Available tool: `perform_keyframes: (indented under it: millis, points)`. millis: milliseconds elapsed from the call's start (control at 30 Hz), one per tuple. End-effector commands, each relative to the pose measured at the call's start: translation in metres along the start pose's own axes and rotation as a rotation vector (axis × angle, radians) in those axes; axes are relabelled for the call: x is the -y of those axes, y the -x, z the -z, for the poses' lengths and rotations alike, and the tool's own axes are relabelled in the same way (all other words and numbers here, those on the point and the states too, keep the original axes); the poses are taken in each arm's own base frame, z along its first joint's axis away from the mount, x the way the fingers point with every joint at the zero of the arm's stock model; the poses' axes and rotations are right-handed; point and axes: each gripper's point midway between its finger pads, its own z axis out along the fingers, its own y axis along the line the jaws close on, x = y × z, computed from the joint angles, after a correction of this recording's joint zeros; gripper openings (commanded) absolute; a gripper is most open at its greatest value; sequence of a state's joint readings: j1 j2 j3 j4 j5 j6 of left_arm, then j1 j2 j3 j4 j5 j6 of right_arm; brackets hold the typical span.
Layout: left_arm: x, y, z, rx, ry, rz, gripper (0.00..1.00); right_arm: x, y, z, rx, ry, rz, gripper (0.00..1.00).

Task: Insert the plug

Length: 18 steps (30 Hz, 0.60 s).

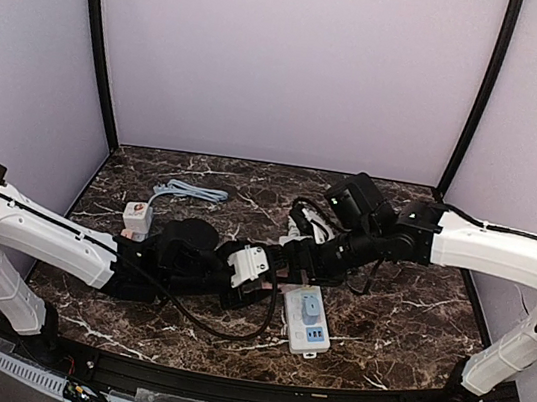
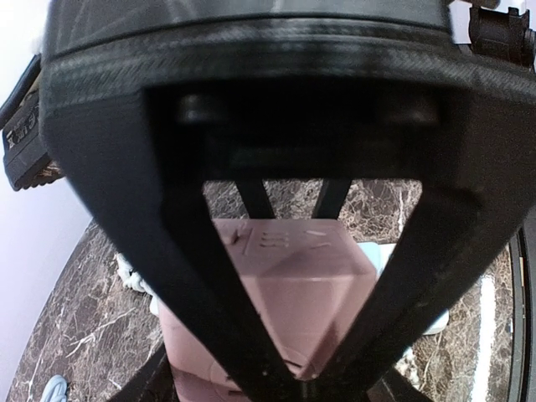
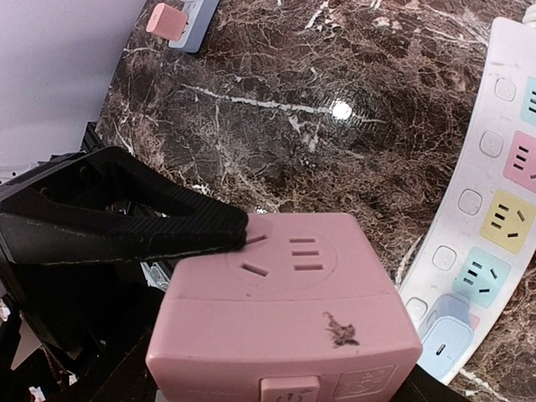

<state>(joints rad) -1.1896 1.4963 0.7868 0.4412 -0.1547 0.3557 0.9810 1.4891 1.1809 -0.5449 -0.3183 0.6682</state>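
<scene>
Nearest the bases, the long white plastic power strip lies flat on the dark marble tabletop, with a pale blue adapter seated in 1 socket. Just beyond it, the 2 arms meet at the pink plastic cube plug, which is raised off the table beside the strip. The right gripper appears to be closing on the cube's sides, though its fingers barely show. The left gripper looks partly open, with the cube between its fingers, its tip touching the cube's socket face. Farther back sit a small white socket block and a pale blue cable. I judge this the handover step, from left gripper to right. Next, the right gripper needs to close on the cube, then the left gripper to let go.
</scene>
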Motion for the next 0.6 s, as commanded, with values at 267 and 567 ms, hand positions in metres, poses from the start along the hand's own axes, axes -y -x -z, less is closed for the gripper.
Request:
perform_keyframes:
  millis: [267, 567]
  points:
    - [-0.0049, 0.0218, -0.0011, 0.067, 0.023, 0.015, 0.01, -0.0030, 0.0068, -0.0031, 0.033, 0.030, 0.001, 0.72]
    - [-0.0022, 0.0211, 0.0017, 0.088, 0.027, 0.030, 0.41, -0.0068, 0.0014, -0.0096, 0.005, 0.071, 0.018, 0.27]
